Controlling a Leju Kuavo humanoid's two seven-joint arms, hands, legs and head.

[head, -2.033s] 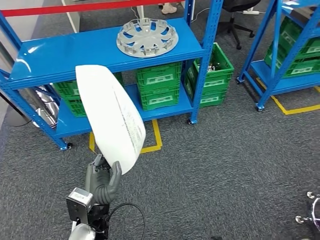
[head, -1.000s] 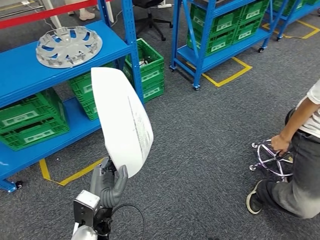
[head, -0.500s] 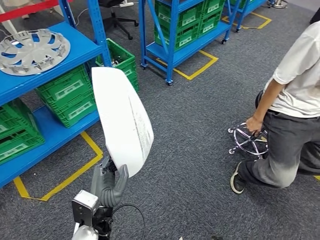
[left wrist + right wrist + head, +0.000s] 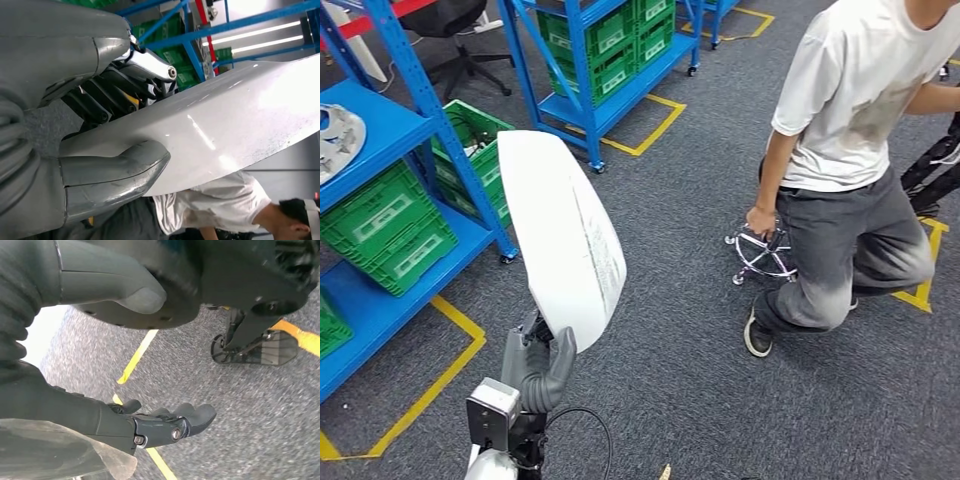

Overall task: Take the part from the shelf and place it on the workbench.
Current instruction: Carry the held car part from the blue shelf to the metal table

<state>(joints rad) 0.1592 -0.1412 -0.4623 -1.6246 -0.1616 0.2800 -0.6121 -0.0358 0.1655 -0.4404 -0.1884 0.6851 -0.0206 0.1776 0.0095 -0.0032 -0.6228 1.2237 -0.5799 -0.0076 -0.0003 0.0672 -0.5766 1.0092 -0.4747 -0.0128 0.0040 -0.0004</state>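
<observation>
Head view: the robot's left hand [image 4: 535, 365] grips the lower edge of a white curved part [image 4: 563, 235] and holds it upright above the grey carpet [image 4: 682, 380], low in the frame and clear of everything around it. Behind and to the left stands a blue shelf [image 4: 392, 125] with green crates [image 4: 384, 225] on its lower level and the edge of a silver wheel cover [image 4: 336, 135] on its upper level; yellow floor tape [image 4: 444, 365] runs along its foot. A second blue rack [image 4: 584, 60], farther back, also carries green crates. To the right, a person in a white T-shirt [image 4: 848, 90] and grey trousers crouches with one hand on a chrome stool base [image 4: 761, 255].

Left wrist view: the thick grey thumb [image 4: 113, 172] presses against one face of the white part [image 4: 226, 120] while the darker fingers [image 4: 113, 100] close on the other face, clamping it between them.

Right wrist view: the right hand [image 4: 124, 360] hangs above the carpet with nothing in it, its thumb [image 4: 113, 285] and dark fingers [image 4: 166, 422] held well apart.
</observation>
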